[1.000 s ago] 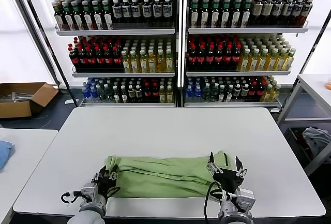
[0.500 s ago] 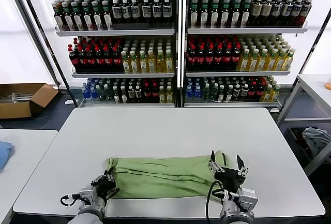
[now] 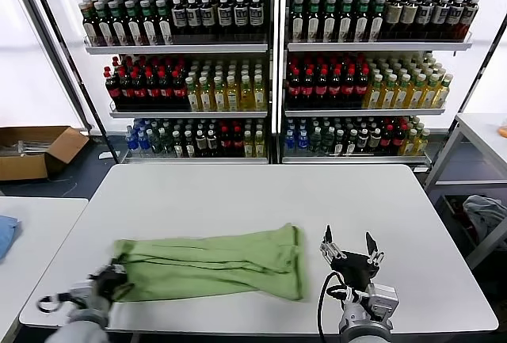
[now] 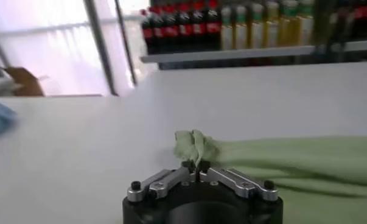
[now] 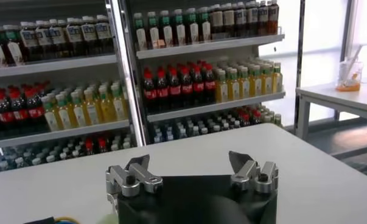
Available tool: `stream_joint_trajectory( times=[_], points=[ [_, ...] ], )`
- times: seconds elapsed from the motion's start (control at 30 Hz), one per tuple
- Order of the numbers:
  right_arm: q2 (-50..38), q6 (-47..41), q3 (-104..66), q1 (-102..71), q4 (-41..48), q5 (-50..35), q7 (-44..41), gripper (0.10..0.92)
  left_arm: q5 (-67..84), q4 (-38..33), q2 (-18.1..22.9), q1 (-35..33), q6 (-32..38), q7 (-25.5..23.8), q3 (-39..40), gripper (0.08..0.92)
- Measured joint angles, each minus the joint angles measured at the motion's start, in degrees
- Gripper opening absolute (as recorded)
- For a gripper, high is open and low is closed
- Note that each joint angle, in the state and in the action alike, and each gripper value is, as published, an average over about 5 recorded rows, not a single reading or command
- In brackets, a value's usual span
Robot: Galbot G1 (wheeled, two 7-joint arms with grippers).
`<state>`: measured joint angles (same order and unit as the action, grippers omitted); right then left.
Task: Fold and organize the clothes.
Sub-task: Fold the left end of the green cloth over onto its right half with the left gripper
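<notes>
Head view looks down on a white table (image 3: 261,200) standing before tall shelves (image 3: 273,46) packed with rows of bottles (image 3: 333,81) in dark, red, yellow and green. A cardboard box (image 3: 36,151) sits on the floor off to the left, and a second white table edge carries a blue cloth (image 3: 6,232). Along the near part of the main table lies the green shirt (image 3: 214,262), folded into a long, softly creased band, its plain back showing. The left claw (image 4: 195,165) sits at the near left corner, pinched tight on a bunched end of the shirt. The right claw (image 3: 349,249) hovers just beside the shirt's other end, spread wide and holding nothing.
</notes>
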<state>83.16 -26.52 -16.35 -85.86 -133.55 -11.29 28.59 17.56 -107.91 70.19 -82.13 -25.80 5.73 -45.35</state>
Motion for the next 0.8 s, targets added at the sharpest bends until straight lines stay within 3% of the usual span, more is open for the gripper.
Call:
stream_joint_trajectory(
  times=[0.2,0.37,0.53,0.8],
  points=[
    [0.2,0.0,0.2,0.3,0.0,0.1,0.1,0.823,2.7,2.5,-8.9,-0.2,0.7,-1.0,-10.3,0.089],
    [0.2,0.0,-0.1,-0.1,-0.5,0.4,-0.1,0.823,3.0,1.1,-12.4,-1.4,0.7,-1.7,-13.8,0.089],
    [-0.2,0.3,-0.7,-0.8,-0.7,0.6,-0.4,0.823,1.7,-3.2,-11.8,-2.1,0.1,-1.7,-11.3,0.089],
    [0.0,1.2,-1.4,-2.4,-1.2,0.9,-0.7,0.823,-1.7,-8.6,-6.0,-0.9,-1.5,-0.9,-0.4,0.089]
  ],
)
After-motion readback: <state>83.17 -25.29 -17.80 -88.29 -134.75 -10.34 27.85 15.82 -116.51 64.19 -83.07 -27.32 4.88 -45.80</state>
